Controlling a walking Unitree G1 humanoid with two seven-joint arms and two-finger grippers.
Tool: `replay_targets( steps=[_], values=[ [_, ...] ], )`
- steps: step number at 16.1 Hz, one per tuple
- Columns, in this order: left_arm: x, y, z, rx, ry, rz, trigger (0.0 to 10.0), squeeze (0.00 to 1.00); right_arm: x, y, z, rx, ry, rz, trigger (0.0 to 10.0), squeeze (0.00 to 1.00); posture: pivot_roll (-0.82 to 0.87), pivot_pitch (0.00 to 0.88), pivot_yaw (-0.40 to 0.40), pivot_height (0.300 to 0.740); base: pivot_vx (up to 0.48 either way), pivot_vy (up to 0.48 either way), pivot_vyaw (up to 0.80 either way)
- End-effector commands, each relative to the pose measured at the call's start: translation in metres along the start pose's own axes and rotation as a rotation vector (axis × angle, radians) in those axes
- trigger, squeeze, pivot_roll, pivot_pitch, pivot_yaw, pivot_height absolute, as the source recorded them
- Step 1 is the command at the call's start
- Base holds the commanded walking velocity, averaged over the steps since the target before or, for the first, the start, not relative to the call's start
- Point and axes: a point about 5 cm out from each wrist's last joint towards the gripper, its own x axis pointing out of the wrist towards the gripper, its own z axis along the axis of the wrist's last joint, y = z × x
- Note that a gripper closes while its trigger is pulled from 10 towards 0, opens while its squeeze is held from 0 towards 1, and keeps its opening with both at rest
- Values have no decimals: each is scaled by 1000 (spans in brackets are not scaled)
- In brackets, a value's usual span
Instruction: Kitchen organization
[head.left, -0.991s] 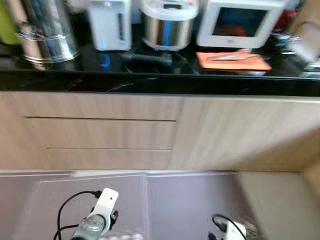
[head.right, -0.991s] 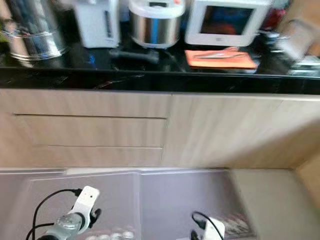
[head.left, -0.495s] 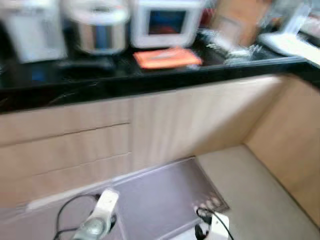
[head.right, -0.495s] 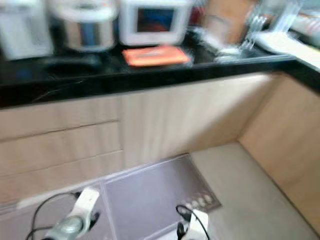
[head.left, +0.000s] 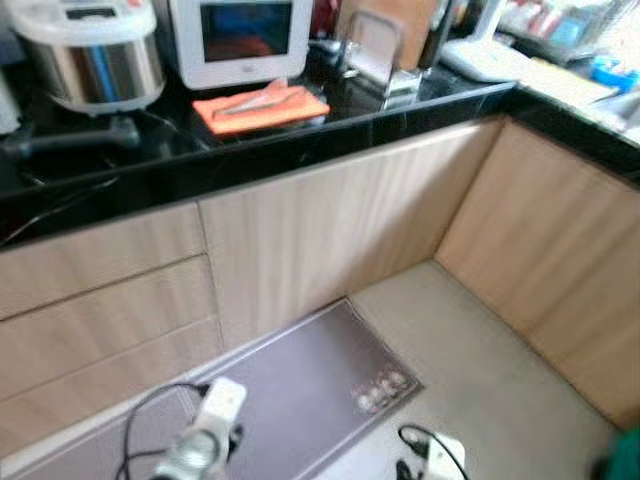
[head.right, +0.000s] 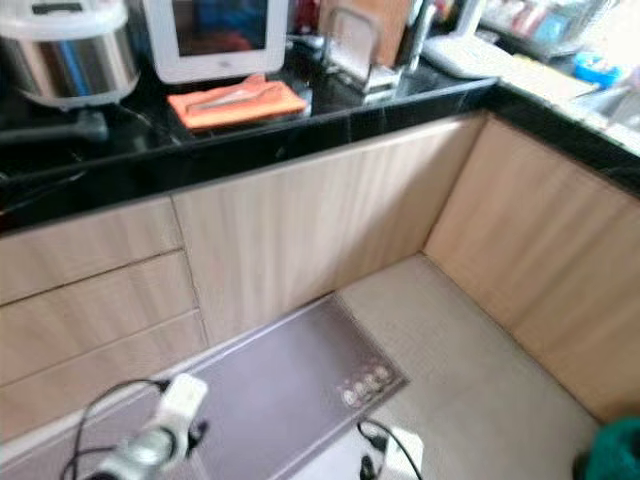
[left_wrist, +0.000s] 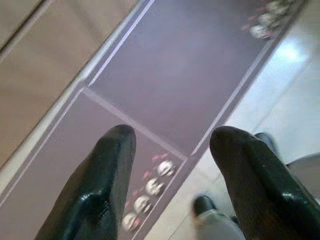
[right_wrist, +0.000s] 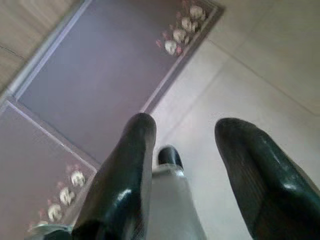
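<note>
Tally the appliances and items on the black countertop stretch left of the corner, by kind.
Steel rice cooker with white lid: 1
White box appliance with dark window: 1
Orange cloth: 1
Metal tongs on the cloth: 1
Metal rack: 1
Black-handled tool: 1
Wooden board: 1
White device near the corner: 1
Total: at least 8

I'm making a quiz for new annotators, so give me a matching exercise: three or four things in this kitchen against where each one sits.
Things:
1. orange cloth
2. rice cooker
3. purple mat
4. left gripper

Places:
A. on the floor along the cabinets
B. hanging open above the mat
C. on the counter before the white appliance
D. at the counter's left end

Pairs: 1-C, 2-D, 3-A, 4-B
</note>
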Motion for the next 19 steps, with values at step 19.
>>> replay_targets(
  steps=[19],
  values=[
    [-2,17,-3,17,16,14,10000,0,1,2,4,51,-8,2,10000,0,71,32,-36,740,0,0,-682]
  ],
)
